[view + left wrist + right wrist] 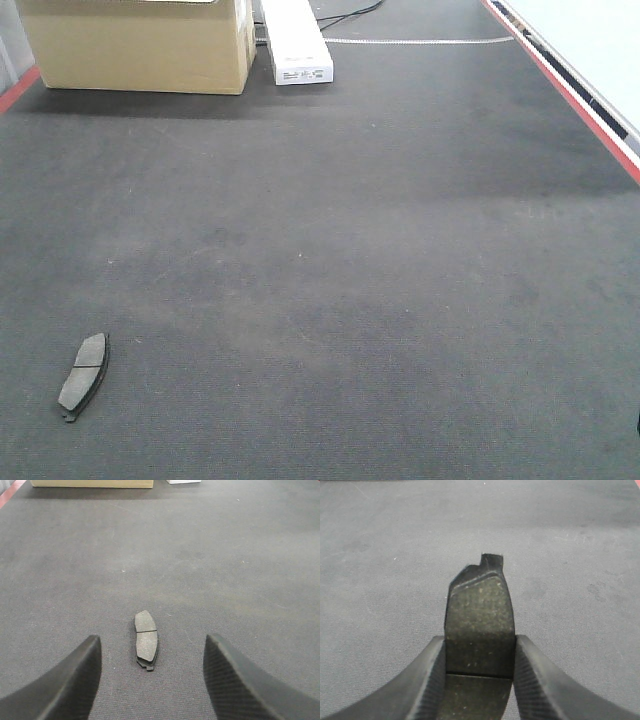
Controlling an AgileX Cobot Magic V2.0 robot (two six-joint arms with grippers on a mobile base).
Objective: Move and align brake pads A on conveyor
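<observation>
You have one pad lying flat on the belt, with the left gripper held up short of it, jaws spread wide. Your right gripper pinches a second pad, not yet laid down. No others show, so most of the job looks left.

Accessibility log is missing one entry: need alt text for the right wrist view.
The right gripper is clamped on a dark grey brake pad, which sticks out forward from the grip and ends in a small notched tab. The dark grey felt-like belt fills the rest of the view, with nothing else on it.
</observation>
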